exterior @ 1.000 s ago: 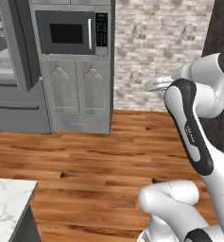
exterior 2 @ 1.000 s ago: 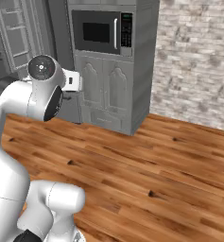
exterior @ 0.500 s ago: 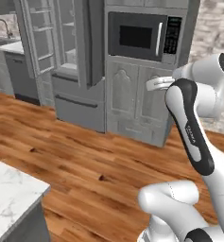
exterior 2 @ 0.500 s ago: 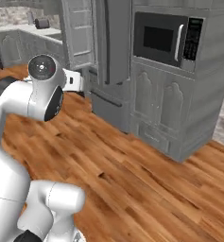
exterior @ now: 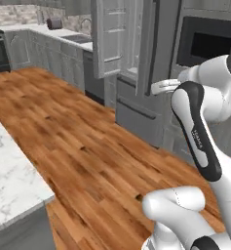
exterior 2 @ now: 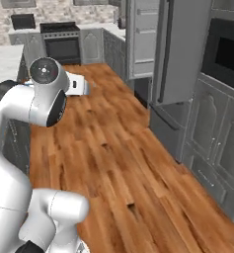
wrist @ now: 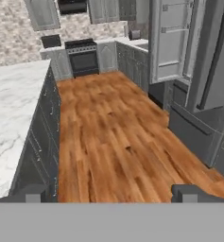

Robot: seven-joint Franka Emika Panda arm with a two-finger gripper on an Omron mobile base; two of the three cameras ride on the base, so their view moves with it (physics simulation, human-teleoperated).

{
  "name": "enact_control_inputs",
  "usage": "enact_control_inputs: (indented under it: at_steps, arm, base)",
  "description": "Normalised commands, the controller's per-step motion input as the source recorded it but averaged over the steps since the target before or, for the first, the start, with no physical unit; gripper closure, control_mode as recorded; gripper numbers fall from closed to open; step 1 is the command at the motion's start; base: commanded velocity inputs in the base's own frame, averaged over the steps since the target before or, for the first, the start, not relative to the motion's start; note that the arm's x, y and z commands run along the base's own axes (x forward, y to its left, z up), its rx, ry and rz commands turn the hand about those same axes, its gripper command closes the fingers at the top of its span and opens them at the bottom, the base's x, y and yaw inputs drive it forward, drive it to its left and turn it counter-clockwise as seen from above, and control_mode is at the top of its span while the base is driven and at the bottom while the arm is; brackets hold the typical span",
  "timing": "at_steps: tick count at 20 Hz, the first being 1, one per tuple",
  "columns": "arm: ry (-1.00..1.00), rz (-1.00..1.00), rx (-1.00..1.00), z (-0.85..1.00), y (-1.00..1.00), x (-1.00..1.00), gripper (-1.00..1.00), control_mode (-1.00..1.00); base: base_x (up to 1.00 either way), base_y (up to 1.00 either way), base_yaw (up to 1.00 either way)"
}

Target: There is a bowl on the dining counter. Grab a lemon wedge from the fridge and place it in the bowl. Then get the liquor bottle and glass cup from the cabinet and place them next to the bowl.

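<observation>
Bare wood floor [wrist: 113,142] ran as an open aisle toward the stove [wrist: 83,59]; the dining counter [wrist: 14,113] walled one side; the fridge [wrist: 198,90], its door [wrist: 172,40] swung outward, narrowed the other.

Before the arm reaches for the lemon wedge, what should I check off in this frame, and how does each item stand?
1. Fridge door open: ok, the left door is swung out in all three views.
2. Gripper open and empty: ok, the fingertips stand wide apart with only floor between them.
3. Lemon wedge located: cannot tell, the shelves behind the open door are not visible.
4. Path to the fridge free: ok, bare wood floor lies between the dining counter and the fridge.
5. Bowl in place on the dining counter: cannot tell, only bare marble shows.
6. Base close enough to reach inside: cannot tell.
</observation>
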Motion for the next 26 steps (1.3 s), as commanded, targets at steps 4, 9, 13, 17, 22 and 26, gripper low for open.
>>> enact_control_inputs:
  at_steps: [4, 9, 13, 17, 22, 26]
  arm:
    - [0.00, 0.00, 0.00, 0.00, 0.00, 0.00, -1.00, 1.00]
    - [0.00, 0.00, 0.00, 0.00, 0.00, 0.00, -1.00, 1.00]
    - [0.00, 0.00, 0.00, 0.00, 0.00, 0.00, -1.00, 1.00]
    - [0.00, 0.00, 0.00, 0.00, 0.00, 0.00, -1.00, 1.00]
    - [0.00, 0.00, 0.00, 0.00, 0.00, 0.00, -1.00, 1.00]
    - [0.00, 0.00, 0.00, 0.00, 0.00, 0.00, -1.00, 1.00]
  base:
    - [0.96, -0.30, 0.56]
    - [1.00, -0.20, 0.46]
    - [1.00, -0.18, 0.38]
    - [1.00, -0.26, 0.33]
    - [0.99, -0.28, 0.24]
    - [0.95, -0.25, 0.11]
